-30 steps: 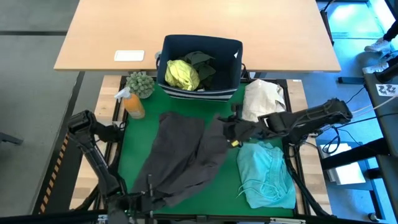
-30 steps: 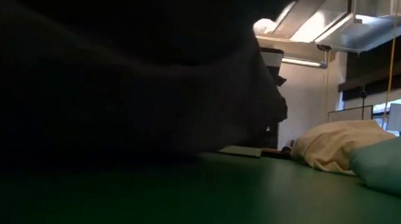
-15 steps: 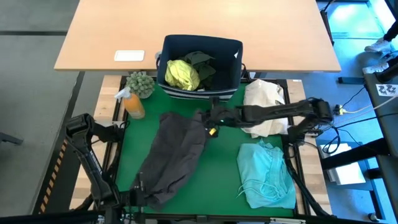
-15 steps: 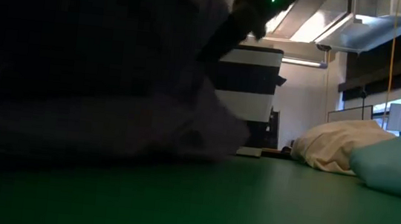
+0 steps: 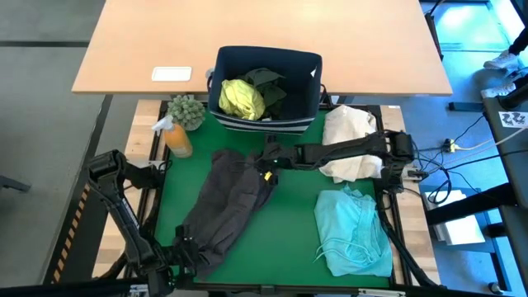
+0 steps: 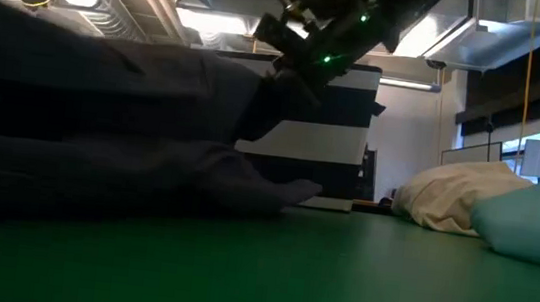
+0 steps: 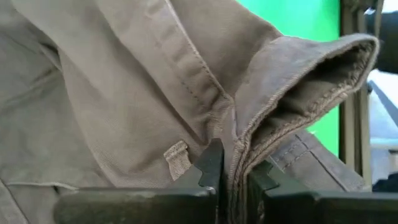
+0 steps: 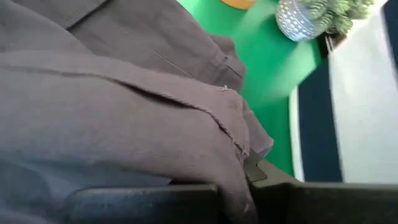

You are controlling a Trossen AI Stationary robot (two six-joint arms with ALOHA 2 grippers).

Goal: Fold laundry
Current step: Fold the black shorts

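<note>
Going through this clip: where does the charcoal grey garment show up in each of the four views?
High view: charcoal grey garment lies left of centre on the green mat.
Low view: it fills the left half.
Left wrist view: its seamed edge fills the picture.
Right wrist view: it covers most of the picture.
Shared landmark: the navy bin with a striped base.
</note>
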